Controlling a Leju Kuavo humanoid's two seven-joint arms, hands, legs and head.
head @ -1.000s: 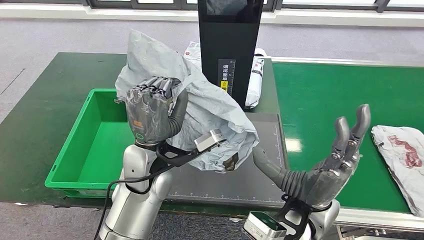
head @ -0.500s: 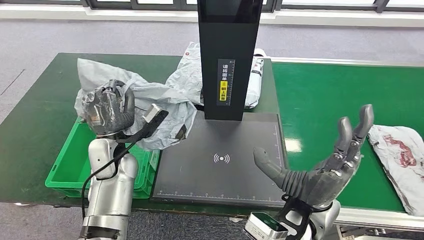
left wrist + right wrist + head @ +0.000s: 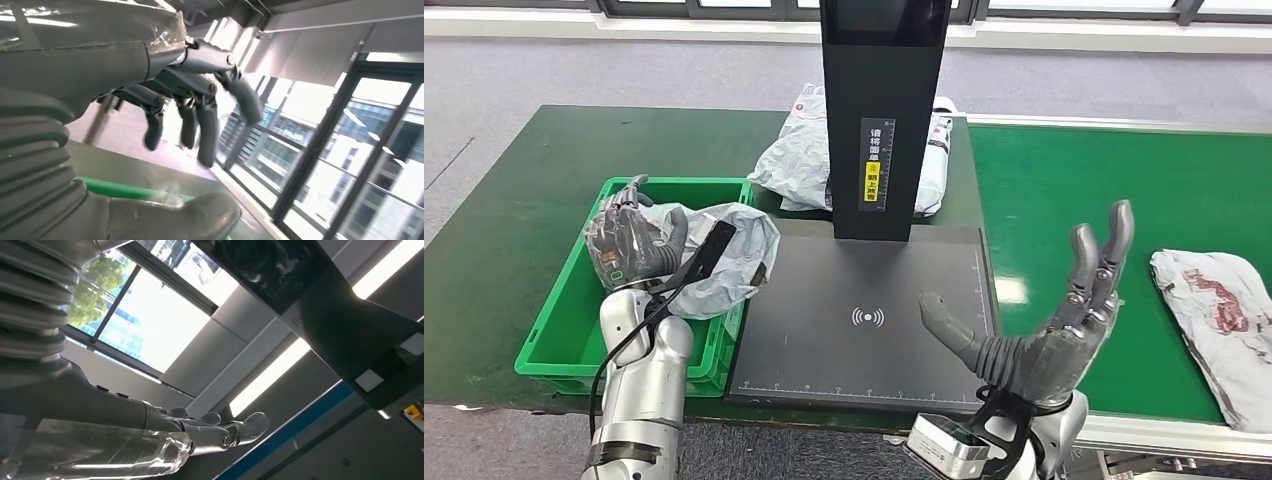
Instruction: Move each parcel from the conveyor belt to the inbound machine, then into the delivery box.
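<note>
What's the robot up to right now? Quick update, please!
Left hand open over green bin, grey parcel lying in it. Right hand open, empty. Next parcel waits on belt.

Even, bright daylight filled the head view, sharp throughout, with a pale glare patch on the conveyor belt [image 3: 1009,290]. Both wrist views were backlit (windows and ceiling strip lights blown out white), and the left hand's fingers [image 3: 207,132] showed slightly soft.

Dark green table [image 3: 514,190], grey floor [image 3: 624,70] beyond it, window frames [image 3: 1064,10] along the far wall
</note>
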